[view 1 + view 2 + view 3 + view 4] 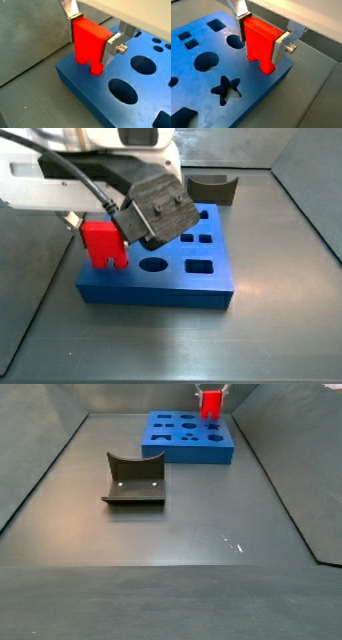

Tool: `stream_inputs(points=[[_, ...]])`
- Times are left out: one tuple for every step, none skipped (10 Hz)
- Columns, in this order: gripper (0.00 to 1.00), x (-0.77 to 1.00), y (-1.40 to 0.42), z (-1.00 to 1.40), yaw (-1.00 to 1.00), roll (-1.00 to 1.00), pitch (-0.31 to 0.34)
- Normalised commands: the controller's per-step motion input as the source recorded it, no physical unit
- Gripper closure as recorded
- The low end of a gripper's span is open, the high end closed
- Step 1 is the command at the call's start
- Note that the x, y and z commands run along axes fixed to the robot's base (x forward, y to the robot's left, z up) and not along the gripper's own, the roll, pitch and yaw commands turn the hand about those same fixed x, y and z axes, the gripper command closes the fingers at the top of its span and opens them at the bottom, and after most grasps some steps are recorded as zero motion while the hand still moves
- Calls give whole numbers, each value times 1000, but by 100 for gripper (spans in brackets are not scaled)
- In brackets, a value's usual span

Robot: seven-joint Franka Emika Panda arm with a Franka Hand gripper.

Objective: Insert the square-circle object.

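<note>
The blue board [158, 268] lies directly beneath the claw [93, 39], near a dark grey curved block [134, 481] well apart on the floor. The claw is closed on the square-circle object [89, 42], held upright, prongs at the board's top near its edge. Judged best practice: align both prongs with the matching holes, then descend straight. Both wrist views show the prong tips at the matching holes; a side view [211, 404] alone shows the block's distance.

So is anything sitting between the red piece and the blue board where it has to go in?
Nothing visible. The hand grips the square-circle object upright, its prongs down at the blue board near a corner. In both wrist views the prong tips are just entering the matching holes.
</note>
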Motion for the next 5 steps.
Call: stream_inputs(points=[[100,23,-189,-1000,-11,0,-33],[100,46,-191,-1000,0,0,-31],[100,214,-363,-1000,-9,40,-37],[100,371,-403,-1000,0,71,-41],[100,377,-394,-1000,0,87,-37]])
